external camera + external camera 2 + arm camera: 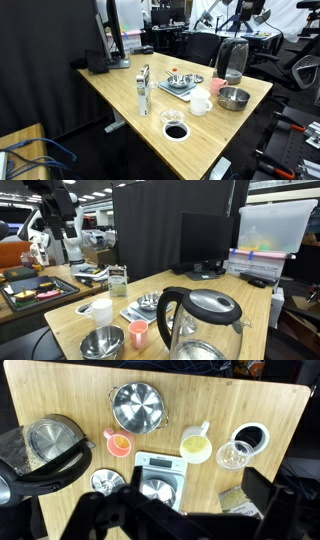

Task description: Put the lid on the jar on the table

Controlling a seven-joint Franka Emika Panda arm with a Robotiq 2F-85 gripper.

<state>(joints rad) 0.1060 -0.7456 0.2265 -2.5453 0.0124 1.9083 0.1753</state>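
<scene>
The carton [144, 88] stands upright near a long edge of the light-wood table [130, 108]; it also shows in an exterior view [117, 280] and low right in the wrist view [238, 502]. The small clear lid [235, 455] lies flat on the table beside a white ring with a dark centre [251, 436]; it also shows in an exterior view [170, 116]. My gripper [205, 500] is open and empty, high above the table, its dark fingers at the bottom of the wrist view. The arm shows top left in an exterior view [58, 205].
A white cup [196, 448], a scale with a metal dish [158, 475], a pink cup [119, 443], a steel bowl [137, 407] and a grey kettle [50, 450] stand on the table. Monitors [115, 35] stand at one end.
</scene>
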